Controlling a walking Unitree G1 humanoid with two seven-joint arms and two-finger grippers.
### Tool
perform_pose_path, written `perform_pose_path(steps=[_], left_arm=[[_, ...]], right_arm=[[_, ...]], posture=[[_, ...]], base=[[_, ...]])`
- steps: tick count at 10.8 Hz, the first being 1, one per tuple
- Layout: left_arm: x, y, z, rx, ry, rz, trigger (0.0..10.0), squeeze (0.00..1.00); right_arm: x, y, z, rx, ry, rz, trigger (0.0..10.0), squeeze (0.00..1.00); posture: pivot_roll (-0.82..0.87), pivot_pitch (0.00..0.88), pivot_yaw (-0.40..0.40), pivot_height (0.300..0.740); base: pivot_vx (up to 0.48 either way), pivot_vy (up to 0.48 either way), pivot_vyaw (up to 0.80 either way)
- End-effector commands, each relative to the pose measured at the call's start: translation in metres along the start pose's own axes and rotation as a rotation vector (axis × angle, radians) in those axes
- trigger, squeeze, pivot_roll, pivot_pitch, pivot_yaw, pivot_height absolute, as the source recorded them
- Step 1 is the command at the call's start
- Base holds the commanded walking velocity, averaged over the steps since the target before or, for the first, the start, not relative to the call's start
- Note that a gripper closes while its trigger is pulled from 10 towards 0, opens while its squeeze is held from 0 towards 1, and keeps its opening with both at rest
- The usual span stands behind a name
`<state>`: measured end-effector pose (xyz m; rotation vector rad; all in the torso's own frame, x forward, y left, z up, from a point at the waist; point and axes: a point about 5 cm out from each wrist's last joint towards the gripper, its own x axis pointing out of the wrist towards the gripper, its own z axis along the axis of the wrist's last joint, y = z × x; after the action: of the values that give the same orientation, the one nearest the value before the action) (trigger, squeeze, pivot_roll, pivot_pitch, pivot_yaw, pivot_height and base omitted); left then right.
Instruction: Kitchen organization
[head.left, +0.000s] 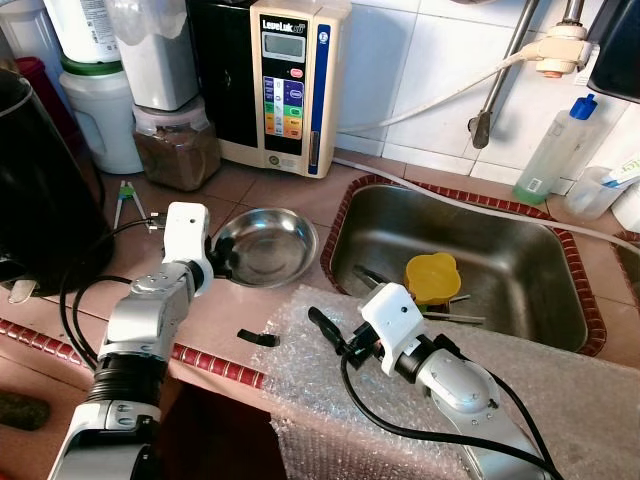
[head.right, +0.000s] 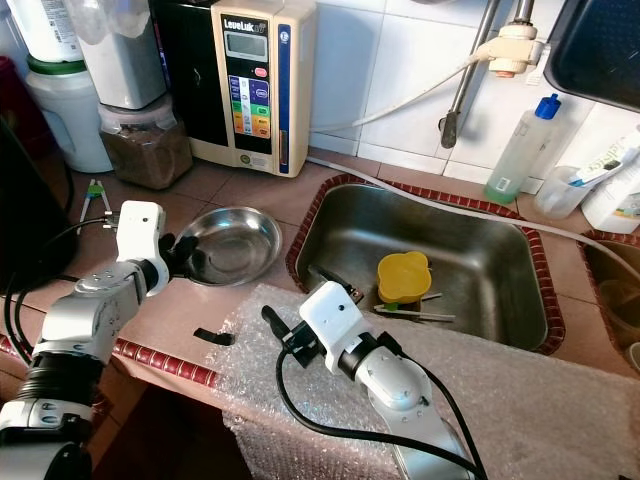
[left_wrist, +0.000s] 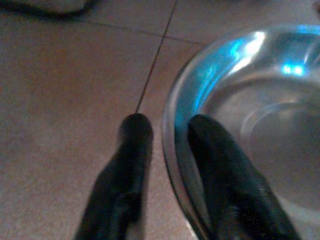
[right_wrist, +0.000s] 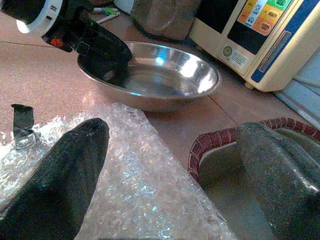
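Steel bowl (head.left: 265, 246) on tiled tabletop (head.left: 280, 190), just left of sink (head.left: 500, 250), near side of water machine (head.left: 285, 85). Left gripper (left_wrist: 162, 130) at bowl's left edge, fingers (left_wrist: 132, 150) straddling rim: one outside on tabletop, other inside bowl, not yet pinching rim. Bowl sitting flat, nothing inside.

Right gripper (right_wrist: 170, 145) over bubble wrap (head.left: 330, 330) at near edge of tabletop, pointing left-far toward bowl; fingers spread wide, nothing between them, one over wrap, other over sink's near-left corner.

Small black piece (head.left: 258, 338) on tabletop just left of wrap, apart from both grippers. In sink: yellow lid-like thing (head.left: 432, 277) w/ a few utensils (head.left: 450, 315) beside it. Far left: jar of brown stuff (head.left: 178, 145), white jug (head.left: 100, 110), big black appliance (head.left: 40, 180). Far right of sink: clear bottle w/ blue cap (head.left: 560, 150). Hose (head.left: 440, 95) running along tiled wall to tap fitting.
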<state>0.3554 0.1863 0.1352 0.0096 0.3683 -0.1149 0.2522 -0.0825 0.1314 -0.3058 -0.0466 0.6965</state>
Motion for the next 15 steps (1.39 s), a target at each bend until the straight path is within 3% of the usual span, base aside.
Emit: perform_pose_path(steps=[1, 4, 10, 11, 12, 14, 15], left_arm=[[0.001, 0.0, 0.0, -0.002, 0.019, -0.009, 0.0, 0.0], [0.0, -0.003, -0.002, -0.017, 0.035, -0.031, 0.0, 0.0], [-0.001, 0.004, 0.009, -0.114, -0.075, 0.073, 0.0, 0.0], [-0.001, 0.002, 0.013, -0.153, -0.116, 0.073, 0.0, 0.0], [-0.003, -0.003, 0.023, -0.186, -0.216, 0.05, 0.0, 0.0], [-0.012, -0.032, 0.04, -0.143, -0.397, -0.1, 0.0, 0.0], [-0.023, -0.056, 0.046, -0.081, -0.495, -0.22, 0.0, 0.0]], right_arm=[[0.001, -0.004, 0.002, -0.02, -0.006, -0.004, 10.0, 0.83], [0.002, -0.006, 0.0, -0.033, -0.001, -0.005, 10.0, 0.83], [0.004, -0.008, -0.002, -0.009, 0.005, -0.007, 10.0, 0.84], [0.004, -0.008, -0.002, 0.002, 0.006, 0.0, 10.0, 0.68], [0.005, -0.011, -0.003, 0.01, 0.007, -0.029, 10.0, 0.0], [0.007, -0.028, -0.002, 0.067, -0.012, -0.146, 10.0, 0.0], [0.01, -0.039, -0.001, 0.087, -0.024, -0.216, 10.0, 0.0]], posture=[[0.15, 0.0, -0.032, 0.74], [0.15, 0.0, -0.034, 0.74], [0.16, 0.0, -0.042, 0.74], [0.16, 0.0, -0.043, 0.74], [0.16, 0.0, -0.045, 0.74], [0.16, 0.0, -0.053, 0.74], [0.16, 0.0, -0.055, 0.74]], base=[[0.0, 0.0, 0.0], [0.0, 0.0, 0.0], [0.0, 0.0, 0.0], [0.0, 0.0, 0.0], [0.0, 0.0, 0.0], [0.0, 0.0, 0.0], [0.0, 0.0, 0.0]])
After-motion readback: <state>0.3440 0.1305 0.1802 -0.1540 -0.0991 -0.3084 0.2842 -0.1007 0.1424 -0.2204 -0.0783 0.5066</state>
